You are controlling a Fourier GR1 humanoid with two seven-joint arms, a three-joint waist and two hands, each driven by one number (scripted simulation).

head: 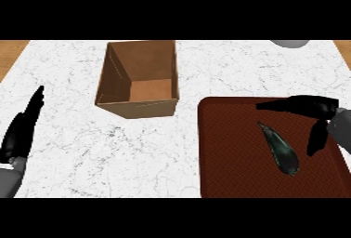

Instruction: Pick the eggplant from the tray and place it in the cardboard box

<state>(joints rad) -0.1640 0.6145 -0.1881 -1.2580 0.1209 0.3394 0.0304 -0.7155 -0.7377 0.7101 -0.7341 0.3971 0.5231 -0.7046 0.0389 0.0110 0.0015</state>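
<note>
A dark, slim eggplant (279,148) lies slantwise on the dark red tray (230,153) at the right of the counter. My right hand (312,106) hovers over the tray's far right part, open, with its fingers pointing left past the eggplant's upper tip and its thumb (317,137) hanging down to the eggplant's right, apart from it. The open cardboard box (140,76) stands left of the tray, toward the back, and is empty. My left hand (22,128) rests open at the left edge, fingers up.
White marble counter (103,148) runs between the box and the left hand. A wooden strip (10,53) shows at the far left corner. A grey rounded object (291,43) peeks in at the top right.
</note>
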